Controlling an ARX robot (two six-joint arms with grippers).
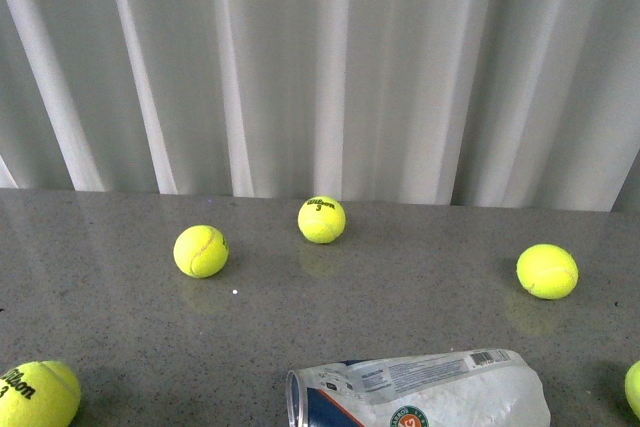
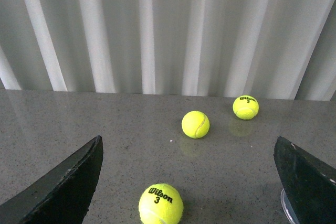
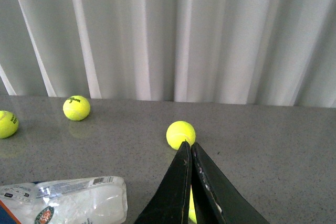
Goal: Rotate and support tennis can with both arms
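The tennis can (image 1: 420, 389) lies on its side at the near edge of the grey table, silver rim to the left, crinkled clear end to the right. In the right wrist view the can (image 3: 68, 199) lies to one side of my right gripper (image 3: 189, 145), which is shut and empty, its tips pointing at a tennis ball (image 3: 180, 134). My left gripper (image 2: 186, 182) is open and empty, its fingers (image 2: 63, 187) wide apart around a Wilson ball (image 2: 160, 204). A bit of the can's rim (image 2: 287, 208) shows beside one finger. Neither arm shows in the front view.
Tennis balls lie scattered on the table: one at middle left (image 1: 201, 251), one at the back centre (image 1: 321, 219), one at right (image 1: 547, 271), one at the near left corner (image 1: 38, 394), one at the right edge (image 1: 633, 389). A white pleated curtain (image 1: 320, 67) hangs behind.
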